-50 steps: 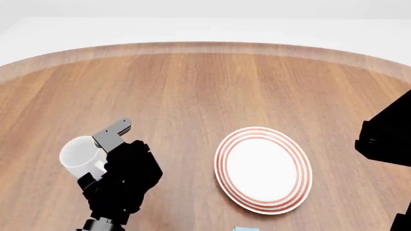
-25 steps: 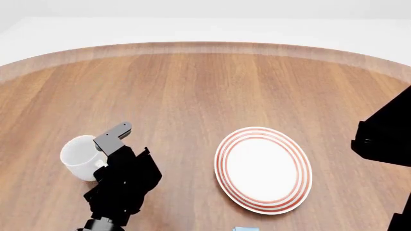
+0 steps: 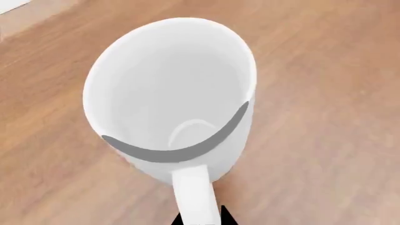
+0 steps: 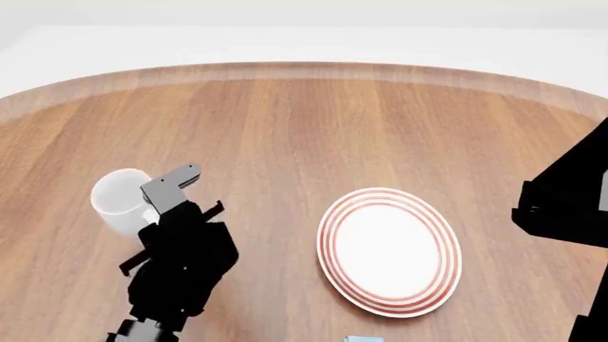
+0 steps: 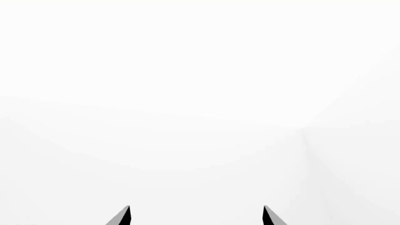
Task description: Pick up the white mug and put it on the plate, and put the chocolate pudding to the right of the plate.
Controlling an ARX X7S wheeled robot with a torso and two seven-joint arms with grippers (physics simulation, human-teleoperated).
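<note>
White mug (image 3: 168,98) handle pinched in left gripper (image 3: 198,216), upright

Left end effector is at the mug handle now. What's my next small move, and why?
Probably lift a little more, then carry toward the plate. The left end effector looks shut on the handle of the white mug, which is held upright off the table, well left of the empty plate. Confirm the grip holds first.
</note>
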